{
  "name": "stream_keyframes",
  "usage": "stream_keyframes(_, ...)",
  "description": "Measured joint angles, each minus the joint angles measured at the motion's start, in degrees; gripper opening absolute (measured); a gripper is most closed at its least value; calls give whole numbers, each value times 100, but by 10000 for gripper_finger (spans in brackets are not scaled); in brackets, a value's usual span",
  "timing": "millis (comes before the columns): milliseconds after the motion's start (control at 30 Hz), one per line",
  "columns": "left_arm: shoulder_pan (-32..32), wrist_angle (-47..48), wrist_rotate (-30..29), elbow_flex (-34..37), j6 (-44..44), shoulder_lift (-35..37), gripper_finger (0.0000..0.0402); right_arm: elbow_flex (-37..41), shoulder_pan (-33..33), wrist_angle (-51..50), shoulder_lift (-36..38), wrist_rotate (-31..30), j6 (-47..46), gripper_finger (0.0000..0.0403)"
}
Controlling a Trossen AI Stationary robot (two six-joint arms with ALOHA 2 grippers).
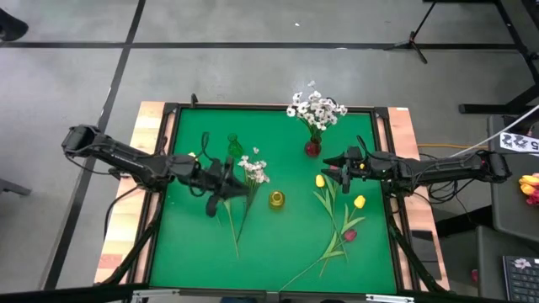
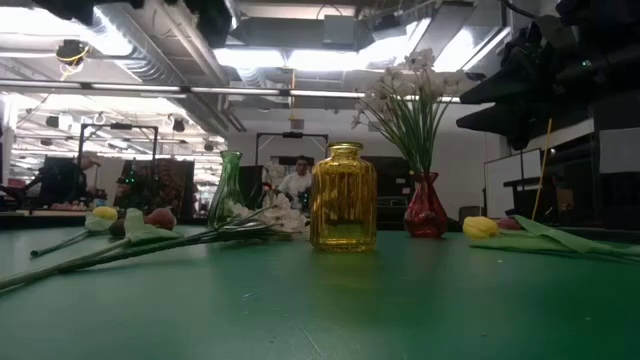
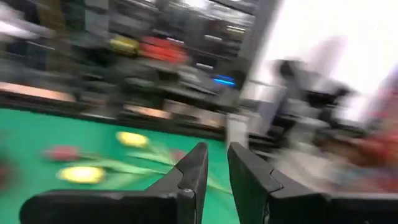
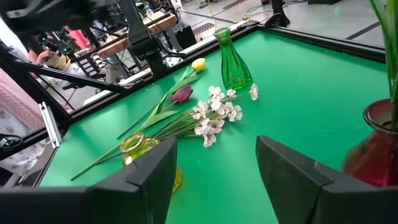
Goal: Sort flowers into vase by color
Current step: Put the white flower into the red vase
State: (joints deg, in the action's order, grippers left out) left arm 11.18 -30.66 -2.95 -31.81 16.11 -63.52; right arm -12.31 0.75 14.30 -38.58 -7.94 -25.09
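Hovering over the white spray (image 1: 253, 171) lying by the green vase (image 1: 233, 146), left claw (image 1: 226, 188) is nearly pressed together w/ nothing visibly pinched, prob. lining up a pick, while right claw (image 1: 338, 171), spread & empty, waits above the tulips (image 1: 340, 215) on the worktop (image 1: 278, 244).

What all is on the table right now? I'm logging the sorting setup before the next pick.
red vase: one, red, far middle, holding white blossoms
green vase: one, green, left of centre, empty
yellow jar: one, yellow, centre, empty
white spray: one, white, lying between green vase and yellow jar
yellow tulips: two lying right of centre, one more near the left arm
maroon tulips: two lying on the right, one near the left arm
table: one, green
left gripper: over the white spray's stems
right gripper: open, right of the red vase
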Motion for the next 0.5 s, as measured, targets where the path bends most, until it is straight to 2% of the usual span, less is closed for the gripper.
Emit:
stream_keyframes(67, -45, 18, -820, 13, -43, 0, 61, -1, 0, 3, 1, 1, -7, 218)
stream_keyframes(100, -64, 33, -1040, 25, -6, 3, 61, -1, 0, 5, 1, 1, -24, 218)
stream_keyframes(200, -102, 345, -1087, 33, 99, 34, 61, -1, 0, 5, 1, 1, -129, 218)
stream_keyframes(267, -110, 659, -1021, 33, -59, 36, 62, -1, 0, 3, 1, 2, -154, 218)
stream_keyframes(333, -120, 937, -690, 37, -75, 30, 70, -1, 0, 6, 1, 3, -159, 218)
stream_keyframes(433, -168, 896, 37, 39, -17, 38, 98, -1, 0, 6, 1, 1, -163, 218)
stream_keyframes(500, -215, 904, 247, 37, -33, 39, 126, -1, 0, 7, 1, 1, -165, 218)
